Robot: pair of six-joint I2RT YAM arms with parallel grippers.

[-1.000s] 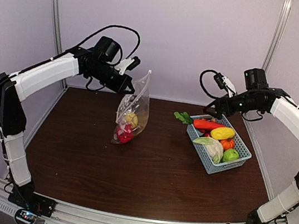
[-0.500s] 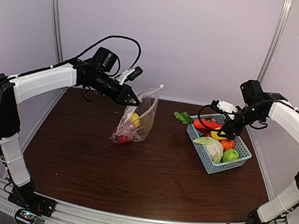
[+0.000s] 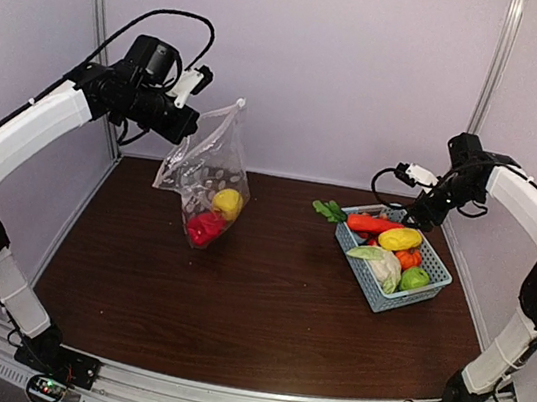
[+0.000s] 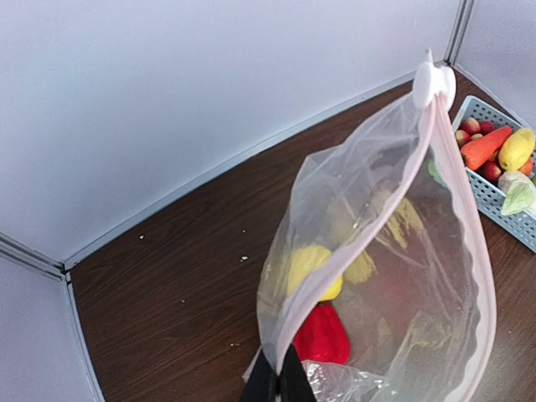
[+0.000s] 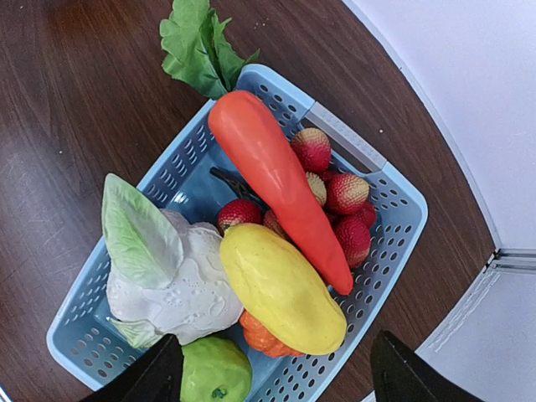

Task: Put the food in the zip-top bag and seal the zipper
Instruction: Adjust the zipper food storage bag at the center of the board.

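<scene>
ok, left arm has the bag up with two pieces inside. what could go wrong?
The zip-top bag hangs from one pinch of the left fingers on its mouth edge; the yellow fruit and red toy weigh it, so it may slip.
The floppy mouth is held on one side only; the long orange-red vegetable could snag its rim.
The right gripper is open over a heaped basket; a grab may knock neighbours out.

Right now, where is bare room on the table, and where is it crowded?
The table front, from its near edge up to the basket and the hanging bag, is bare. So is the strip between bag and leafy greens. Crowded: the full basket, right rear.
</scene>
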